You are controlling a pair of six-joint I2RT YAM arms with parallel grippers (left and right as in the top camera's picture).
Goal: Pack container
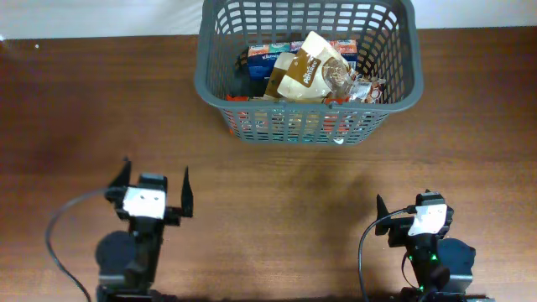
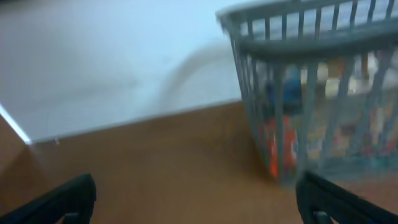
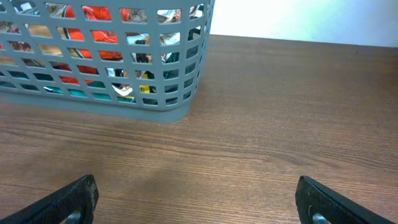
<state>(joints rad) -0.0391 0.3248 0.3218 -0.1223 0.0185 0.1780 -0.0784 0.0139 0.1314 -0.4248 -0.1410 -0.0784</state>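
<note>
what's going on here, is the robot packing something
Two robot arms are facing, not packing, a grey container at the far side of the table. It holds several grocery packets, a tan pouch on top. The left claw and right claw are both open, holding nothing, near the front edge, well apart from it.

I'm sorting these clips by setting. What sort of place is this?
Likely a robotics lab or test bench rather than a shop or kitchen. Two robot arms, the left pincer and right pincer both open, sit at a wooden table facing a grey basket of grocery packets.
</note>
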